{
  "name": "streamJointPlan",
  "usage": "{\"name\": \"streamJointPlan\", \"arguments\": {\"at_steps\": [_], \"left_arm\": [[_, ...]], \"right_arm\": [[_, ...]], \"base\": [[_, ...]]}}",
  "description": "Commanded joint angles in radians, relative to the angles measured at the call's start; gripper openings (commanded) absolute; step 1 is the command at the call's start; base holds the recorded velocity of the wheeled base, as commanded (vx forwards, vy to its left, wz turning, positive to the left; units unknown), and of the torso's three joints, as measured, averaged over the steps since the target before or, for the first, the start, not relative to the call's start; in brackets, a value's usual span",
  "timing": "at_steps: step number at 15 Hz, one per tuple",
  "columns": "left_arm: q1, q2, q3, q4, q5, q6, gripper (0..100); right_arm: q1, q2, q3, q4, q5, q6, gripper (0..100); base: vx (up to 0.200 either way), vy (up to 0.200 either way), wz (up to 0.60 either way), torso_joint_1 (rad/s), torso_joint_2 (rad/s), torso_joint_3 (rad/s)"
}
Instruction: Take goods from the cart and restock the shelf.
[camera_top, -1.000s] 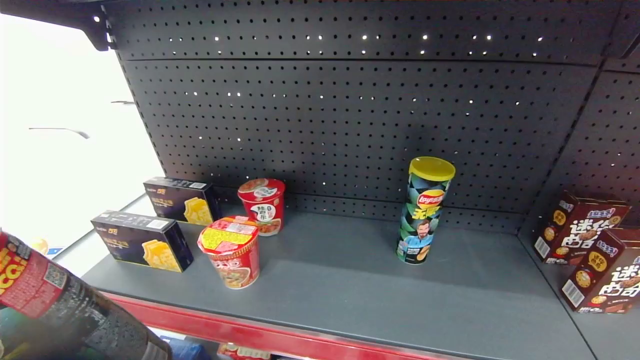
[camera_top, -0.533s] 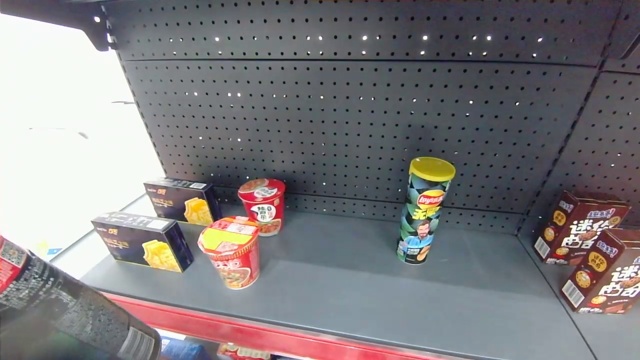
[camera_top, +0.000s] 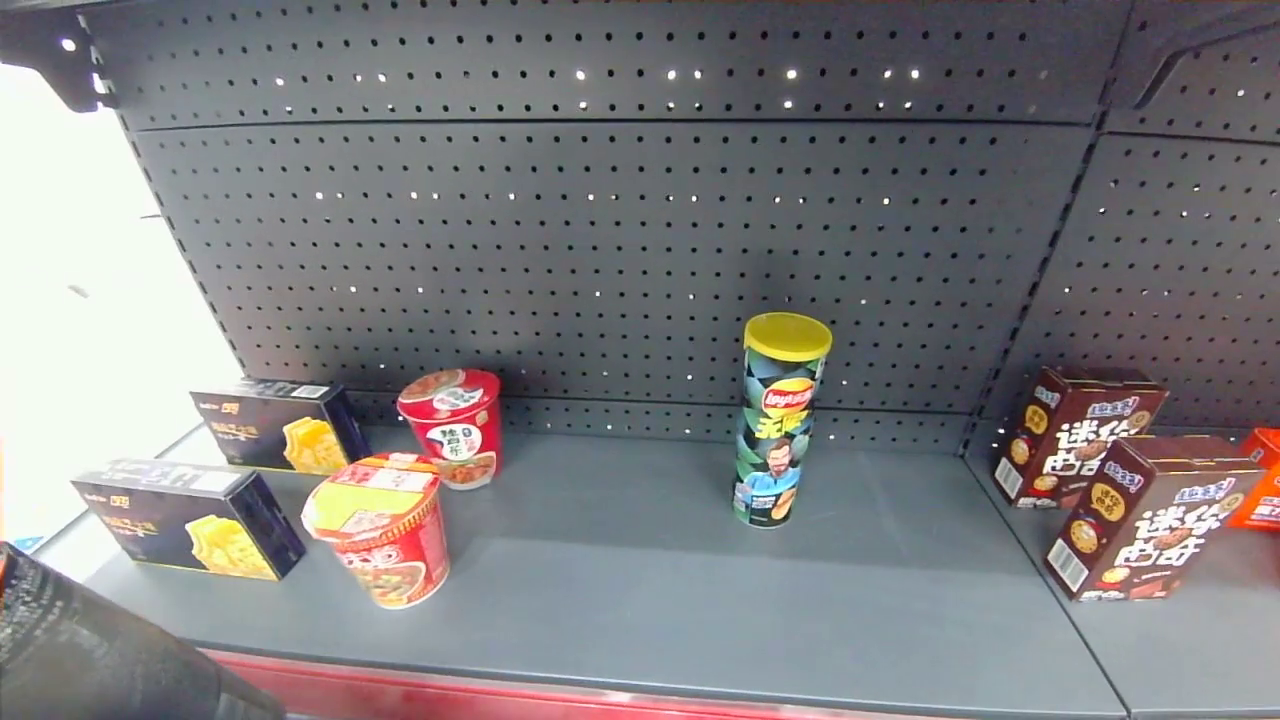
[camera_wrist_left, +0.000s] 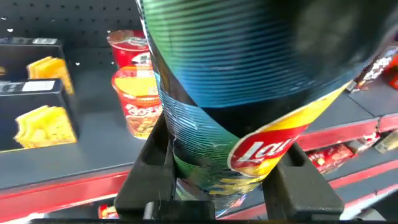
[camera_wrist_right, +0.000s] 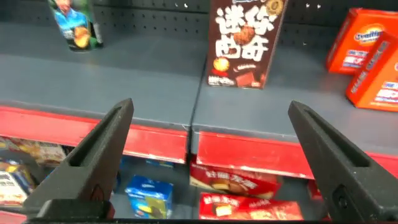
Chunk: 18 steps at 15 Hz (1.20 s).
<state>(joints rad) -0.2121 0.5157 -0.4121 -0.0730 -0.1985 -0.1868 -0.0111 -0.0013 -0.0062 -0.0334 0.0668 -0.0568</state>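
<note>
My left gripper (camera_wrist_left: 224, 165) is shut on a tall chip can (camera_wrist_left: 249, 93) with a green, blue and yellow label, held out before the left part of the grey shelf board (camera_top: 640, 590). In the head view the can's dark body (camera_top: 90, 650) fills the lower left corner. A matching chip can (camera_top: 782, 420) with a yellow lid stands upright mid-shelf near the pegboard back. My right gripper (camera_wrist_right: 214, 155) is open with nothing between its fingers, in front of the shelf's red front edge (camera_wrist_right: 155, 140), facing a brown box (camera_wrist_right: 244, 40).
Two red noodle cups (camera_top: 385, 540) (camera_top: 452, 425) and two dark flat boxes (camera_top: 190, 518) (camera_top: 280, 425) stand at the shelf's left. Two brown boxes (camera_top: 1145, 515) (camera_top: 1075, 435) and an orange box (camera_top: 1260, 480) stand on the right. Bare board lies between cups and can.
The head camera has turned right, so the whole shelf slid left in the picture. The held can has dropped lower in the corner, and its red label has left the view.
</note>
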Motion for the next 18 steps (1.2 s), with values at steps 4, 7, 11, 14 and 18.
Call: {"name": "streamJointPlan", "arguments": {"at_steps": [4,7,11,14,18], "left_arm": [[0.002,-0.005,-0.011,0.001,0.011,0.001,0],[0.005,-0.005,-0.010,0.002,0.014,0.009,0],[0.008,0.033,-0.019,0.002,0.064,0.075,0],[0.004,0.072,-0.039,0.002,0.059,0.075,0],[0.011,0.115,-0.045,0.009,0.068,0.069,0]], "right_arm": [[0.057,0.195,-0.360,0.104,0.183,0.005,100],[0.097,0.412,-0.517,0.095,0.304,0.006,100],[0.295,0.675,-0.698,0.101,0.330,0.005,100],[0.438,0.893,-0.775,0.072,0.258,0.006,100],[0.441,1.199,-0.775,-0.227,0.243,0.008,100]], "base": [[0.000,0.000,0.00,0.000,0.00,0.000],[0.000,0.000,0.00,0.000,0.00,0.000],[0.000,0.000,0.00,0.000,0.00,0.000],[0.000,0.000,0.00,0.000,0.00,0.000],[0.000,0.000,0.00,0.000,0.00,0.000]]}}
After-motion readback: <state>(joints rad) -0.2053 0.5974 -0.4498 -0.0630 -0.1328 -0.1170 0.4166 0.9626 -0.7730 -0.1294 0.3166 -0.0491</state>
